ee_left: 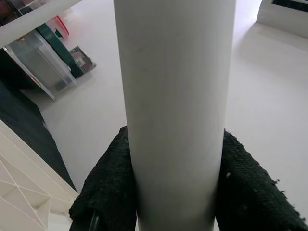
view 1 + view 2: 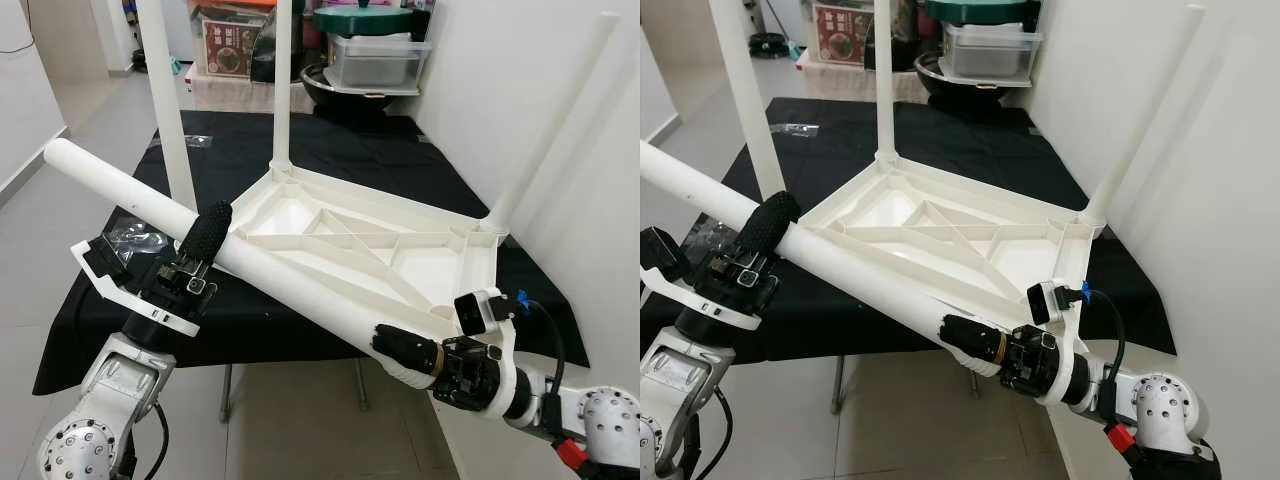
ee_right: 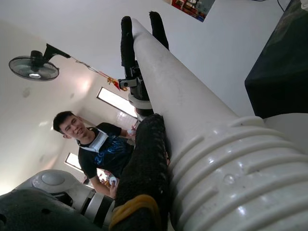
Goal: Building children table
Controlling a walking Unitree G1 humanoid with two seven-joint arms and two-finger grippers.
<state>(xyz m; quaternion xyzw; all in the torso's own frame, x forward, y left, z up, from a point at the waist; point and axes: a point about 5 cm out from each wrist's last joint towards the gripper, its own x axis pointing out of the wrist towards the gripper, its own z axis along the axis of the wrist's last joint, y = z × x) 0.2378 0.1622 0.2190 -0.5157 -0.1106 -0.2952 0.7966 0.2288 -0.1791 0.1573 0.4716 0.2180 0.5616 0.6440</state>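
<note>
Both grippers are clamping the loose leg [image 2: 260, 265]: the left gripper [image 2: 205, 238] mid-shaft, the right gripper [image 2: 405, 350] by its ribbed, threaded end. The leg is looking stiff, light and slick, so two spread holds are suiting it. Beyond the jaws, the upturned tabletop [image 2: 380, 245] is lying on a black-clothed table [image 2: 340, 150] beside a white wall [image 2: 560, 120].

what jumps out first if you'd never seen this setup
A long white table leg, held across the foreground by both grippers: the left gripper around its middle, the right gripper at its threaded end. Behind it, an upturned white tabletop lies on a black-clothed table, three legs already standing up.
</note>
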